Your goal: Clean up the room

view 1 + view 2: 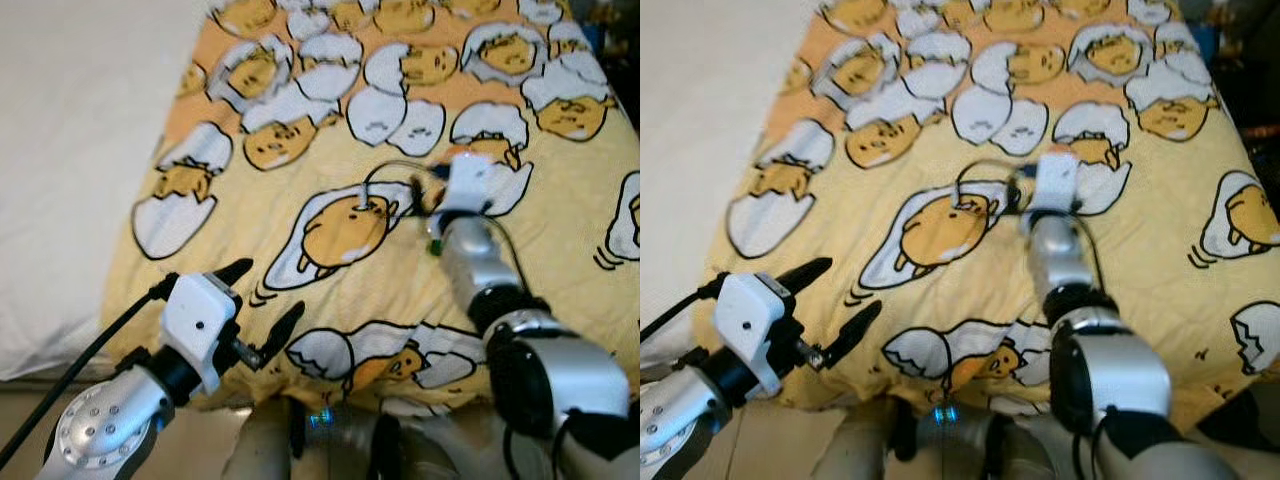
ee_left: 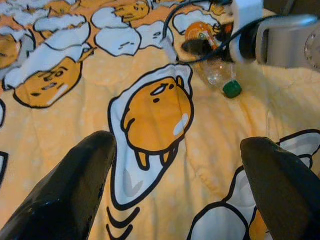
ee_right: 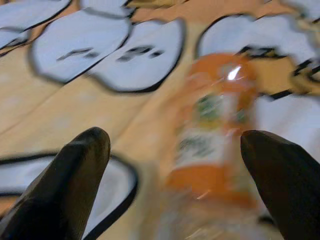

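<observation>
Bottle [image 3: 212, 135] label between spread right fingers [image 3: 75, 170], green cap [image 2: 232, 89]

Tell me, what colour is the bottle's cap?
Green, clearest in the left wrist view: bottle cap.

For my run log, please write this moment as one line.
right gripper: open, over bottle | bottle: lying on blanket, green cap | left gripper: open, idle above blanket

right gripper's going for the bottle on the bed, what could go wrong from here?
1. The bottle lies on its side on the soft blanket, so it may roll or sink away as the open right gripper closes.
2. The bottle sits off-centre between the fingers, nearer one finger, which could nudge it aside.
3. The right wrist view is blurred, so alignment is uncertain.
</observation>
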`<state>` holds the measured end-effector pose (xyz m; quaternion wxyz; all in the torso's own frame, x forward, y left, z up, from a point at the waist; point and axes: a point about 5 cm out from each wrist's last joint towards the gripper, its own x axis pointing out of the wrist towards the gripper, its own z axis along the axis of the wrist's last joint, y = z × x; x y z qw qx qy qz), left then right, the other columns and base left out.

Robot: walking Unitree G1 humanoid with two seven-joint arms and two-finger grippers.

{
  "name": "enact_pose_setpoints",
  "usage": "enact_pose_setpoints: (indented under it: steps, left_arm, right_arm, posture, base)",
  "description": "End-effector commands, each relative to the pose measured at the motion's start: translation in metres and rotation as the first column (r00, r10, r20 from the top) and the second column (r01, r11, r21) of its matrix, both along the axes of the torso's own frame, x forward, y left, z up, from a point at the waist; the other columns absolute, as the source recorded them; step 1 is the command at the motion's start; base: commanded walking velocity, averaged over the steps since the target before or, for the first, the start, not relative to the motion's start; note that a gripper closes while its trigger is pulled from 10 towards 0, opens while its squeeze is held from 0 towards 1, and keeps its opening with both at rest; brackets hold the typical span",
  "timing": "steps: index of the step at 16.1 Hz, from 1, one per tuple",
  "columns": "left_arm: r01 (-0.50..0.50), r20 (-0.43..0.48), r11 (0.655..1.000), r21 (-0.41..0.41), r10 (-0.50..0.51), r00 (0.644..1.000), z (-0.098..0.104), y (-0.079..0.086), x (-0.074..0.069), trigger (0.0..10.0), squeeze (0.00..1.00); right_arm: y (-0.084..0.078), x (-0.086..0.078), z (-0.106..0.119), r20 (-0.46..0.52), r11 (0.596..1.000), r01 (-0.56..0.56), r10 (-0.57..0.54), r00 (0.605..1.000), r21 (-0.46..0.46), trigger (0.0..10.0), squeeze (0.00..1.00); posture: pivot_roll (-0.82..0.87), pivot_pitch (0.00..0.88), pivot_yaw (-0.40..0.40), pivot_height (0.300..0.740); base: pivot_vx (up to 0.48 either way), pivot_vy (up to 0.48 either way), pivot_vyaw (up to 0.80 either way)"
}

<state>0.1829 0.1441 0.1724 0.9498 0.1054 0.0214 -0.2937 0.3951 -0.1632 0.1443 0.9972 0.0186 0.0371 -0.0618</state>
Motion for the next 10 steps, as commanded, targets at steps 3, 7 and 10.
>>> enact_pose_setpoints:
  steps: [3, 7, 10]
  left_arm:
    - [-0.021, -0.03, 1.0, 0.003, 0.021, 0.999, 0.0, -0.002, -0.009, 10.0, 0.0]
    - [-0.025, -0.041, 1.0, 0.013, 0.025, 0.999, -0.003, -0.003, -0.006, 10.0, 0.0]
    - [0.079, -0.041, 0.997, 0.018, -0.079, 0.996, -0.001, -0.012, -0.011, 10.0, 0.0]
  right_arm:
    - [-0.021, -0.007, -0.016, -0.085, 0.99, 0.11, -0.103, 0.991, 0.09, 10.0, 0.0]
    - [-0.022, -0.016, -0.041, -0.23, 0.975, 0.119, -0.074, 0.97, 0.187, 10.0, 0.0]
    - [-0.02, -0.011, -0.034, -0.213, 0.975, 0.081, -0.035, 0.976, 0.208, 0.0, 0.0]
  posture:
    - [0.46, 0.362, 0.0, 0.74]
    - [0.46, 0.35, 0.0, 0.74]
    - [0.45, 0.344, -0.001, 0.74]
  base:
    - [0.0, 0.0, 0.0]
    - [0.0, 0.0, 0.0]
    - [0.0, 0.0, 0.0]
